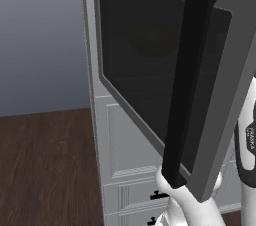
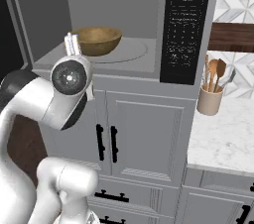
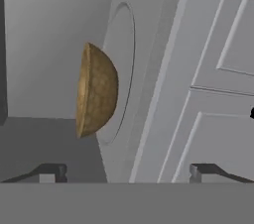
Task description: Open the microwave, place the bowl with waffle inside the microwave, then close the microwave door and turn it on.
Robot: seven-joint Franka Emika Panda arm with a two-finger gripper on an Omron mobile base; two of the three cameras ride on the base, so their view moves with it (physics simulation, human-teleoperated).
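Bowl [image 2: 97, 40] resting on the turntable inside the microwave [image 2: 114, 25], hand [image 3: 128, 173] spread and empty just outside the cavity; closing the swung-out door [image 1: 200, 85] likely follows.

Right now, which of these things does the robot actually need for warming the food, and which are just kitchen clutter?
Needed:
- microwave, standing open
- bowl with waffle, already on the turntable inside
- microwave door, swung open
- gripper, open, holding nothing

Just lying about:
- utensil crock on the marble counter
- grey cabinet doors
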